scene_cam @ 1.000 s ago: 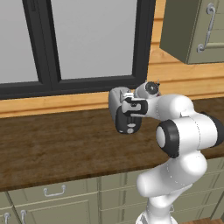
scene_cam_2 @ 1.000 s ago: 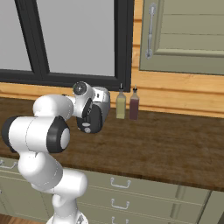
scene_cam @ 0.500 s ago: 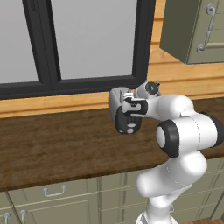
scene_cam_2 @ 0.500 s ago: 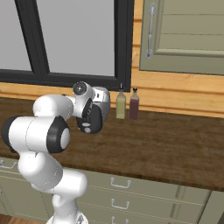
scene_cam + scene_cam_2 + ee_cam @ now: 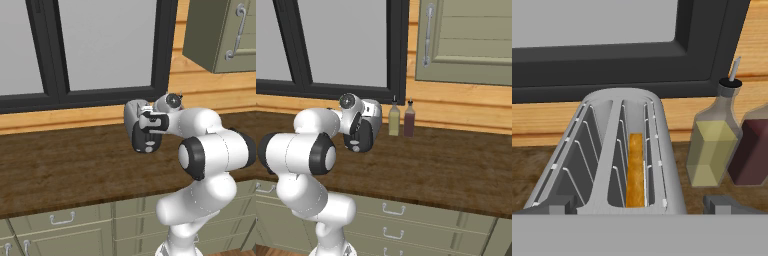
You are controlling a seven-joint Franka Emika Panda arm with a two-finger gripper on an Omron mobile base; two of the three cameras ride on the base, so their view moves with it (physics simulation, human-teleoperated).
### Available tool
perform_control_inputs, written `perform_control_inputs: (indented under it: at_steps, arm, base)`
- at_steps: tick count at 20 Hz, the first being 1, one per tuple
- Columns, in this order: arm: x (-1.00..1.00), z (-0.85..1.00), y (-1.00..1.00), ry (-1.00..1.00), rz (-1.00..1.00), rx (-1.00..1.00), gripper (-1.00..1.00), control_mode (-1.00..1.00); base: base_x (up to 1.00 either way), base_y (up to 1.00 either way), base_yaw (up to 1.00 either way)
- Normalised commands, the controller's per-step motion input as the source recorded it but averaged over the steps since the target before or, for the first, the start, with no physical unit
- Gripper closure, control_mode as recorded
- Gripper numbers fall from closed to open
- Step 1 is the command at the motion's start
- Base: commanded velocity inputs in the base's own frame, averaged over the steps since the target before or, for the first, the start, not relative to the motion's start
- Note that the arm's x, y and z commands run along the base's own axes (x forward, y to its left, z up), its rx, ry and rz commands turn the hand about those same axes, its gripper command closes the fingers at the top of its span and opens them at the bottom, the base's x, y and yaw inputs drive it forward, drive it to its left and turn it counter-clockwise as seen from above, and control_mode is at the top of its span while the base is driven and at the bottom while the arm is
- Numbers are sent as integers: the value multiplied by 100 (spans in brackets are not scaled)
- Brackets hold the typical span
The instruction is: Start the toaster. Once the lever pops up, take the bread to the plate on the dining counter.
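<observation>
Toaster (image 5: 619, 150) sits on the wood desk (image 5: 65, 170) under the dark window frame (image 5: 612, 65), against the back wall. In the hand view it is seen from above and one end, both slots showing. Bread (image 5: 635, 170) stands on edge in the toaster's right slot as seen there, sunk low, top edge below the slot rim; left slot has wire guides. Lever can't be made out.

Tool (image 5: 640, 204): two dark tips at the bottom of the hand view, one at each side of the toaster's near end, spread fully wide, holding nothing. Touching the toaster or not: can't tell.

Base views: the arm's hand (image 5: 146, 129) hangs above the desk just in front of the window sill, partly hiding the toaster.

Two bottles right of the toaster, near it, by the wall: a yellow one (image 5: 713, 145) (image 5: 394, 119) with a thin spout, nearer the toaster, and a dark red one (image 5: 752, 150) (image 5: 409, 120) just beyond, close together. Grey-green drawers (image 5: 406, 220) run under the desk; a wall cabinet (image 5: 466, 40) hangs above the bottles.
</observation>
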Motion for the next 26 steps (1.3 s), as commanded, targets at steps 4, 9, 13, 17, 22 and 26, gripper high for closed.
perform_control_inputs:
  at_steps: [4,9,13,17,22,26]
  arm:
    - [0,0,0,0,0,0,-100,-100]
    - [0,0,0,0,0,0,-100,-100]
    - [0,0,0,0,0,0,-100,-100]
    - [0,0,0,0,0,0,-100,-100]
    - [0,0,0,0,0,0,-100,-100]
    - [0,0,0,0,0,0,-100,-100]
  base:
    - [0,0,0]
    - [0,0,0]
    - [0,0,0]
    - [0,0,0]
    - [0,0,0]
    - [0,0,0]
